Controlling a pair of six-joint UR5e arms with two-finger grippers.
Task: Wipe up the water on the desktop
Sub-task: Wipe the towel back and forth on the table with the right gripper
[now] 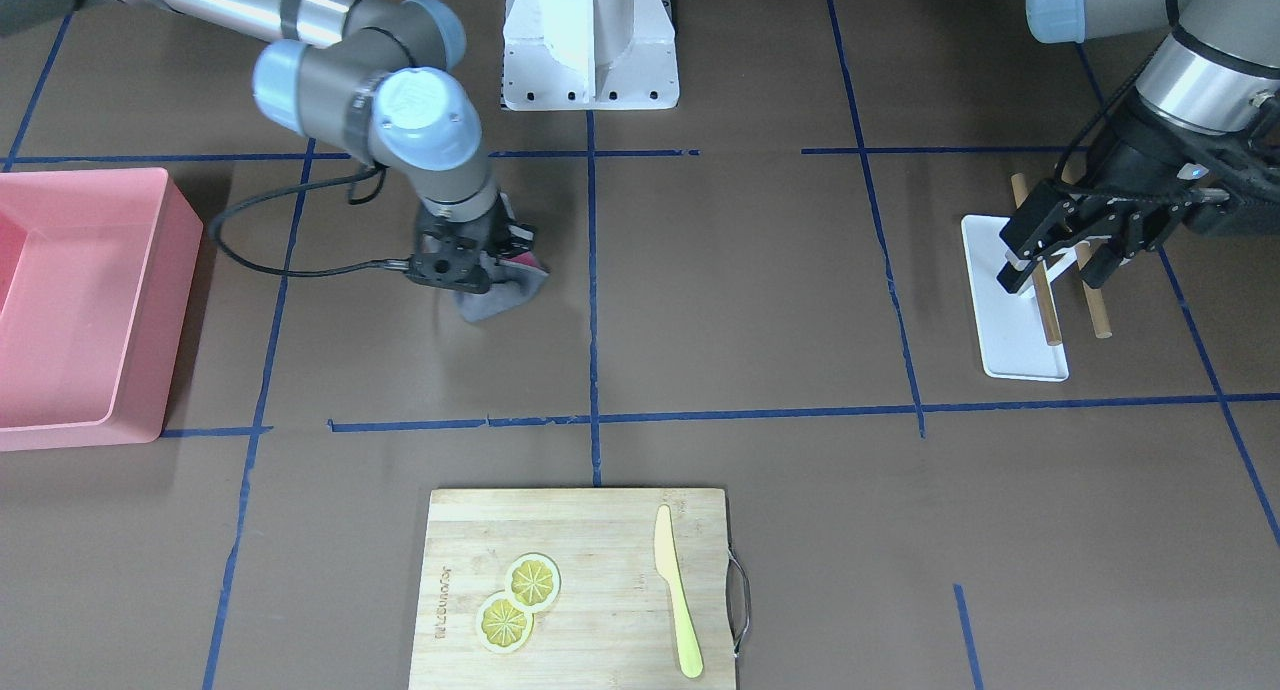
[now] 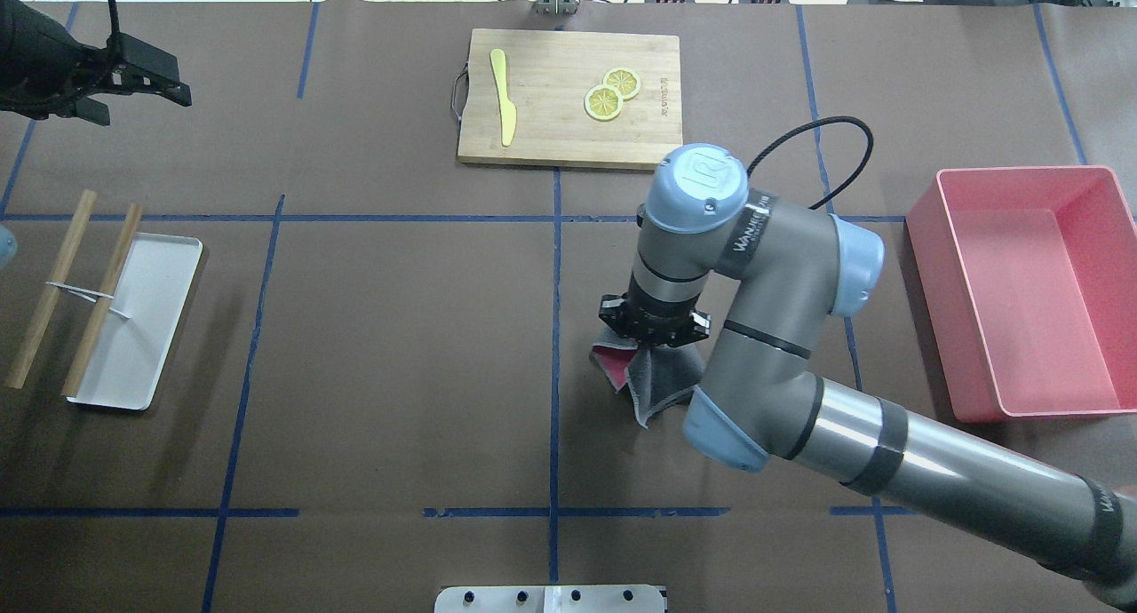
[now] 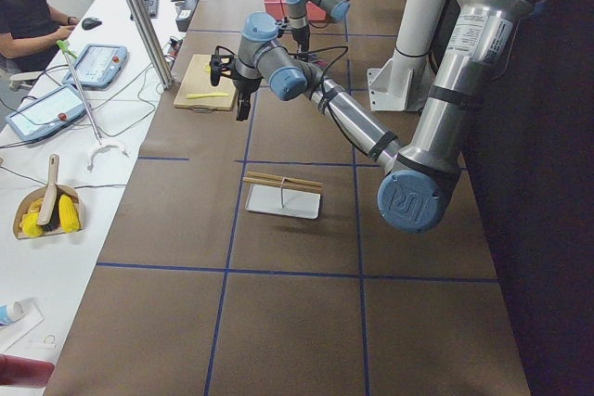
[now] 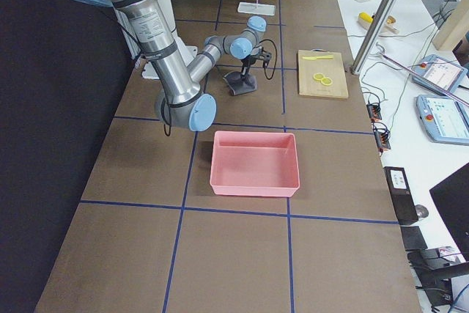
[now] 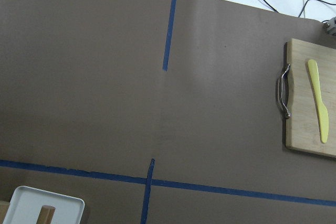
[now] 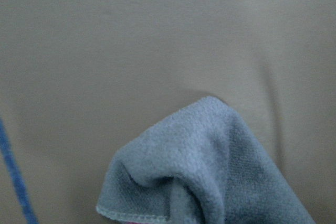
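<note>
Desktop (image 2: pixel 400 329), cloth (image 2: pixel 662 384) (bunched upright) in right hand (image 2: pixel 653 327)

2 opposed high views share the cutting board (image 1: pixel 600 530) — right wrist camera hugs desktop (image 6: pixel 157 35).

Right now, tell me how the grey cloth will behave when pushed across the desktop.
Probably floppy: the grey cloth droops in folds from the right tool. Likely light, and its fuzzy pile should grip the desktop, so it may bunch rather than slide.

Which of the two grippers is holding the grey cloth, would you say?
The right gripper, shut on the cloth against the desktop; the left gripper hangs open and empty.
</note>
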